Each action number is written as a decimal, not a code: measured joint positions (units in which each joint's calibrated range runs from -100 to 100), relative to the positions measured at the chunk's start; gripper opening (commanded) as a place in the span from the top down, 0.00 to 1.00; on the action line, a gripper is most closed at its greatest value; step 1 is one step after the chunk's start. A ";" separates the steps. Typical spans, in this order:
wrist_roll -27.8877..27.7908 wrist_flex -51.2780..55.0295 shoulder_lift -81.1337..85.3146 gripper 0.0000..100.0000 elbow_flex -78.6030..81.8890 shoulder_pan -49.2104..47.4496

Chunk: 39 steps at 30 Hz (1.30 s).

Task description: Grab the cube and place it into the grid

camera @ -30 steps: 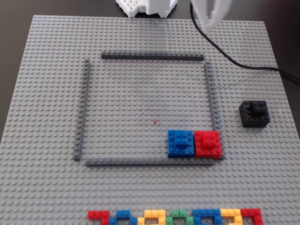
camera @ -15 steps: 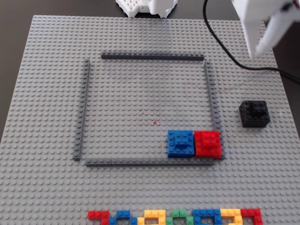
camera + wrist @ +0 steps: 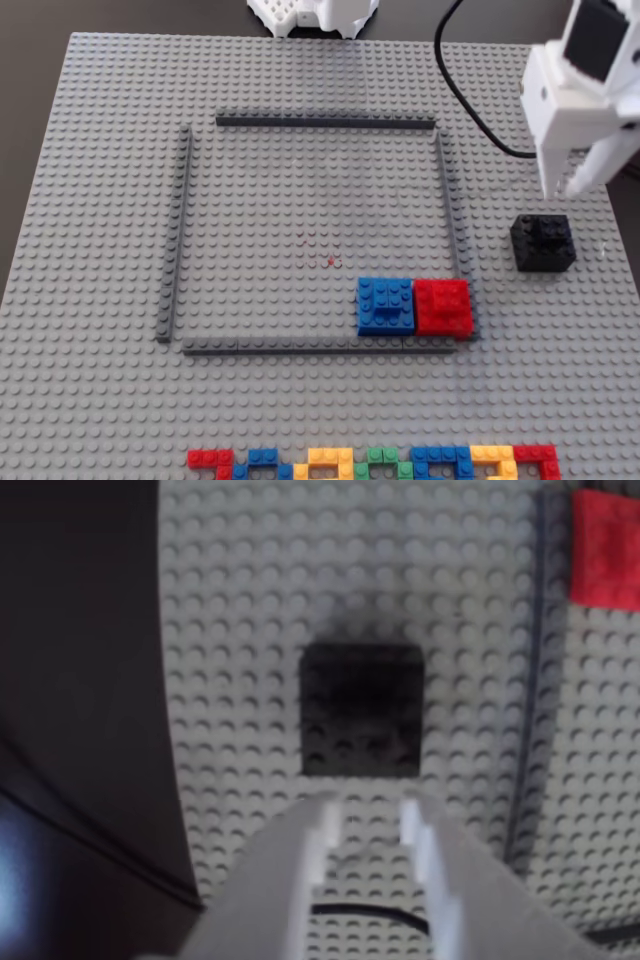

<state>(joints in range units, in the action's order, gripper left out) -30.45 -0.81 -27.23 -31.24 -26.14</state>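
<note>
The black cube (image 3: pixel 543 242) sits on the grey studded baseplate (image 3: pixel 100 200), outside the grid to the right in the fixed view. The grid (image 3: pixel 325 122) is a square of four thin dark grey bars. A blue block (image 3: pixel 385 304) and a red block (image 3: pixel 442 306) sit inside its lower right corner. My white gripper (image 3: pixel 562 190) hangs just above and behind the cube, open and empty. In the wrist view the cube (image 3: pixel 361 709) lies just ahead of the parted fingertips, and the gripper (image 3: pixel 368 815) holds nothing.
A row of multicoloured bricks (image 3: pixel 375 464) runs along the front edge. A black cable (image 3: pixel 470 100) trails behind the arm. A white object (image 3: pixel 312 14) stands at the back edge. The baseplate's right edge lies close beside the cube. The red block (image 3: pixel 606 548) shows in the wrist view.
</note>
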 measured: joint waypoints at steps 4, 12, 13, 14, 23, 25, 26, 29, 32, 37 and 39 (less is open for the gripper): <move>0.00 1.17 -3.56 0.75 -3.35 -0.07; 0.00 1.76 -7.21 0.73 -5.03 0.07; 0.00 1.71 -7.55 0.73 -5.03 0.15; 0.00 1.51 -7.80 0.73 -5.03 0.22; 0.00 0.39 -9.50 0.74 -6.00 0.51; 0.00 0.39 -10.09 0.74 -6.35 0.51; 0.00 0.39 -10.26 0.74 -6.44 0.51; 0.00 0.15 -10.43 0.74 -6.62 0.51; 0.00 -0.20 -10.60 0.74 -6.62 0.51; 0.00 -0.24 -10.60 0.76 -6.62 0.51; 0.00 -0.24 -10.77 0.79 -6.71 0.51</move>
<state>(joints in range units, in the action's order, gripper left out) -30.45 -1.05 -38.00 -37.95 -25.63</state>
